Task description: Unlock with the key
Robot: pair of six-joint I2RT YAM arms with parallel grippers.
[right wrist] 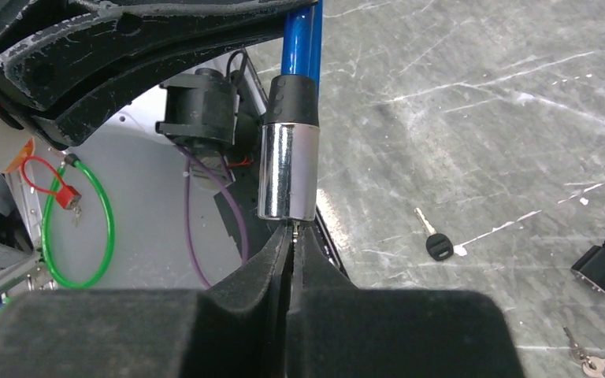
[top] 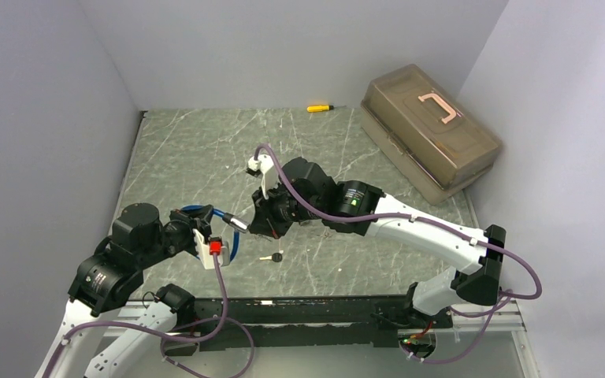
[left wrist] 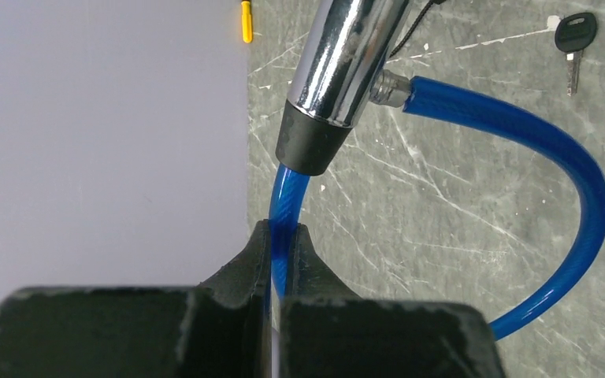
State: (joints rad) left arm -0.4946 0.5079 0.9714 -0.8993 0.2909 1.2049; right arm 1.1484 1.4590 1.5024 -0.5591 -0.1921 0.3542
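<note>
left gripper (left wrist: pixel 282 233) clamps one blue cable (left wrist: pixel 536 130), right gripper (right wrist: pixel 293 236) has jaws together at one chrome lock (right wrist: pixel 287 169), one key (right wrist: pixel 438 246) lies loose.

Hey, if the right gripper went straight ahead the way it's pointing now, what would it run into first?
The chrome lock barrel: its end sits right at the tips of the right gripper, which looks shut on a thin key between them. Hardly any gap shows, so contact seems immediate.
</note>
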